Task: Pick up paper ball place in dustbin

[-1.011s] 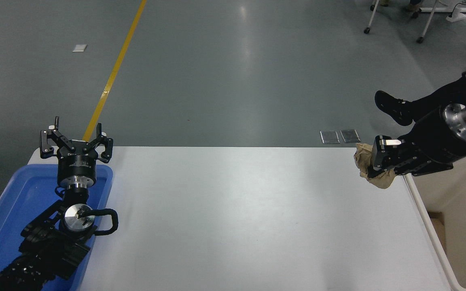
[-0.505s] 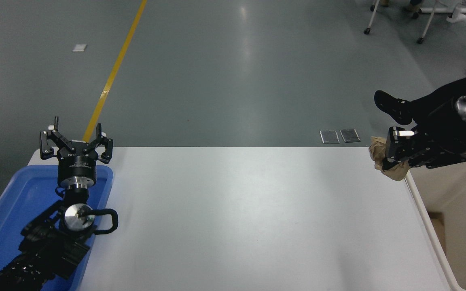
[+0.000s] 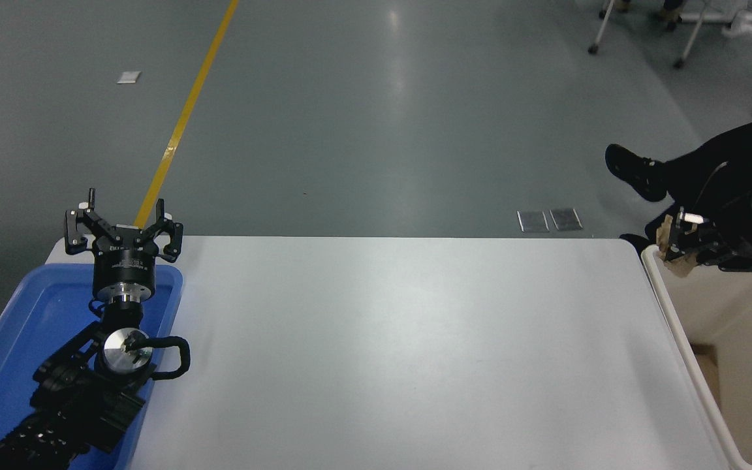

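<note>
My right gripper (image 3: 676, 248) is shut on the tan-brown paper ball (image 3: 670, 253), mostly hidden between the fingers. It holds the ball over the far left corner of the cream-white dustbin (image 3: 666, 300), which stands beside the table's right edge. My left gripper (image 3: 123, 230) is open and empty, parked over the far end of the blue tray at the lower left.
A shallow blue tray (image 3: 30, 307) sits on the white table (image 3: 376, 352) at the left. A person's dark legs and shoe (image 3: 637, 171) hang in view just behind my right arm. A cardboard piece lies inside the bin.
My right gripper has carried the paper ball to the right, off the table's far right corner and over the dustbin's rim. The left arm has not moved.
</note>
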{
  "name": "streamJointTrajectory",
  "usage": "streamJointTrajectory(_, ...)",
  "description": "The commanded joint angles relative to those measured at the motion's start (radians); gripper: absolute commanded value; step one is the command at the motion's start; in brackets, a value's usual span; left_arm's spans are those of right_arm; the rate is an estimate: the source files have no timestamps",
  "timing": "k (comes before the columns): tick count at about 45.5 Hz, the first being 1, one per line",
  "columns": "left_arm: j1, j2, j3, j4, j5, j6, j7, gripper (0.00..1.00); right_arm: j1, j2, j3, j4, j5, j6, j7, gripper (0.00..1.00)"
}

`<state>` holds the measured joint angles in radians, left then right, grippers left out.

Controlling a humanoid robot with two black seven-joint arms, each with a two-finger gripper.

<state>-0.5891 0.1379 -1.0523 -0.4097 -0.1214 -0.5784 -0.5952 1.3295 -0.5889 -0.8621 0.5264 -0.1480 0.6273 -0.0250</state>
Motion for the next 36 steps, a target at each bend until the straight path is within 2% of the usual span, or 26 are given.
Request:
streamJointTrajectory(1, 0.000, 0.000, 0.000, 0.000, 0.000, 0.000, 0.000, 0.99, -0.340, 0.077, 0.202, -0.367, 0.001, -0.020, 0.002, 0.00)
streamJointTrajectory(17, 0.000, 0.000, -0.002, 0.000, -0.001, 0.000, 0.000, 0.99, -0.538, 0.090, 0.230, -0.375, 0.011, -0.326, -0.004, 0.00)
streamJointTrajectory(35, 0.000, 0.000, -0.002, 0.000, -0.001, 0.002, 0.000, 0.99, -0.599, 0.135, 0.233, -0.379, 0.025, -0.406, -0.007, 0.00)
streamJointTrajectory(36, 0.000, 0.000, -0.002, 0.000, -0.001, 0.002, 0.000, 0.99, -0.598, 0.135, 0.232, -0.379, 0.025, -0.409, -0.006, 0.11)
